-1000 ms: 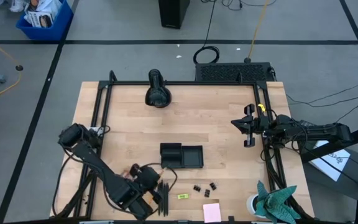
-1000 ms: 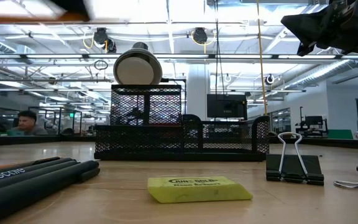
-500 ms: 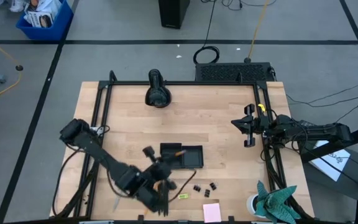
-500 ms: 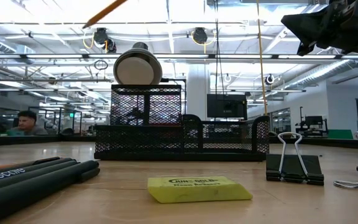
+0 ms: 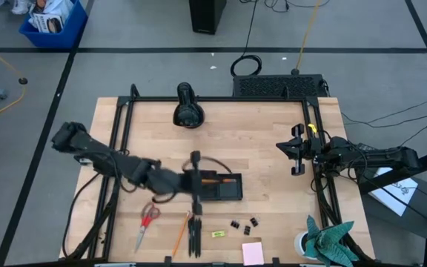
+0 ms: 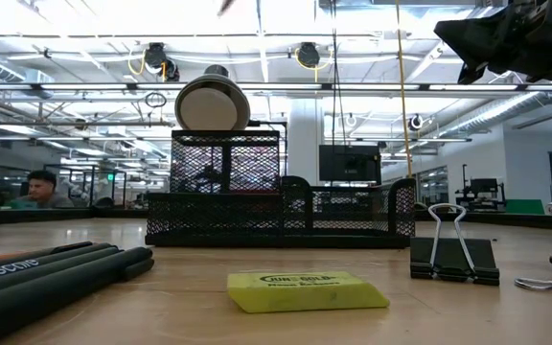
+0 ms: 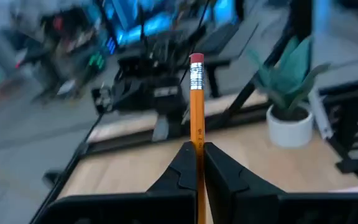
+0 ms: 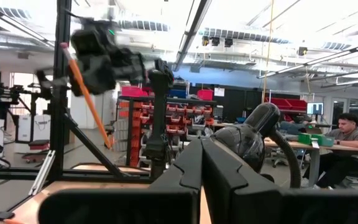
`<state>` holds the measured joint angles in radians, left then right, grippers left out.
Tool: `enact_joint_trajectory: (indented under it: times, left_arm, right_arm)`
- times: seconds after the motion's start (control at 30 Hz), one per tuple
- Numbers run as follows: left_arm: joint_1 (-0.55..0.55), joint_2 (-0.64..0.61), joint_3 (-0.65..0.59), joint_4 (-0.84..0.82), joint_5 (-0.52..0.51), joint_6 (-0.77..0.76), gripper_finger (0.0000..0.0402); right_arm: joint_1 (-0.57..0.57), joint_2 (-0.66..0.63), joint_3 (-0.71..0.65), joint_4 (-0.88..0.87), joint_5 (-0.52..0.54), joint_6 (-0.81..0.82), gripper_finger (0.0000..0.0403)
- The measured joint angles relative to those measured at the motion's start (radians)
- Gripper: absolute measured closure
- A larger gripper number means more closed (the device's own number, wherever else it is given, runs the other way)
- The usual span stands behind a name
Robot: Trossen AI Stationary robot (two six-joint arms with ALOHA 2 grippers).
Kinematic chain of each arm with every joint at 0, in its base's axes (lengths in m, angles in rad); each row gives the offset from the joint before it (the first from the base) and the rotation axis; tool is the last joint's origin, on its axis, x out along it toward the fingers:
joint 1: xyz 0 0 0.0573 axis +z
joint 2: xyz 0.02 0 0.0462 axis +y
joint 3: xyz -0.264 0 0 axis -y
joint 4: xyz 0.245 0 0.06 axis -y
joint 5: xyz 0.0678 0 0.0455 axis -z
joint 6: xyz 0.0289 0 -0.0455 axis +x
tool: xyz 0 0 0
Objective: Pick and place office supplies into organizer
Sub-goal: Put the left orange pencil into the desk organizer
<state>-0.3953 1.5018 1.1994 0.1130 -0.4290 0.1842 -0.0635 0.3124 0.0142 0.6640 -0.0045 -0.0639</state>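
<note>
My left gripper [image 5: 197,176] hangs over the black organizer [image 5: 227,190] at mid-table, shut on an orange pencil [image 7: 196,106]. The right wrist view shows that pencil [image 8: 84,93] slanting, pink eraser end up. Near the front edge the red-handled scissors [image 5: 147,220], a second pencil [image 5: 180,234], black pens [image 5: 193,239], a yellow eraser [image 5: 217,234], binder clips [image 5: 244,222] and a pink pad [image 5: 253,253] lie flat on the table. My right gripper [image 5: 282,146] waits shut at the table's right edge. My left gripper pinches the pencil's shaft [image 7: 196,144] between its two fingertips [image 7: 180,163], well below the eraser end [image 7: 196,60]. The fingers point about level toward the table's right. The pencil slants with its eraser end up, lifted clear above the organizer.
A black cylindrical device [image 5: 187,111] lies at the far edge. A teal plant in a white cup [image 5: 323,241] stands at the near right corner. In the low view the eraser [image 6: 305,290], pens [image 6: 51,278] and a binder clip [image 6: 453,257] lie before the mesh organizer [image 6: 276,206].
My left gripper has risen from the near edge beside the pens and swung toward the far right, over the organizer, rolling its wrist. It stays shut on the pencil, now lifted clear. The scissors and second pencil have come into view.
</note>
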Motion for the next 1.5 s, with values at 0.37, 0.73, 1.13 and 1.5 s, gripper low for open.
enact_joint_trajectory:
  times: [0.37, 0.73, 1.13, 1.5]
  left_arm:
    - [0.234, 0.043, -0.496, 0.802, 0.246, -0.152, 0.0397]
    - [0.237, 0.125, -0.499, 0.816, 0.247, -0.246, 0.0397]
    - [0.188, 0.133, -0.517, 0.766, 0.104, -0.225, 0.0397]
    - [0.147, 0.227, -0.591, 0.961, 0.044, -0.243, 0.0394]
  right_arm:
    - [0.0, 0.003, 0.0, -0.002, 0.002, 0.0, 0.0403]
    - [0.0, 0.007, 0.0, 0.01, 0.003, 0.0, 0.0403]
    - [0.0, 0.022, 0.0, -0.002, 0.003, 0.0, 0.0403]
    - [0.0, 0.029, 0.0, 0.0, 0.003, 0.0, 0.0403]
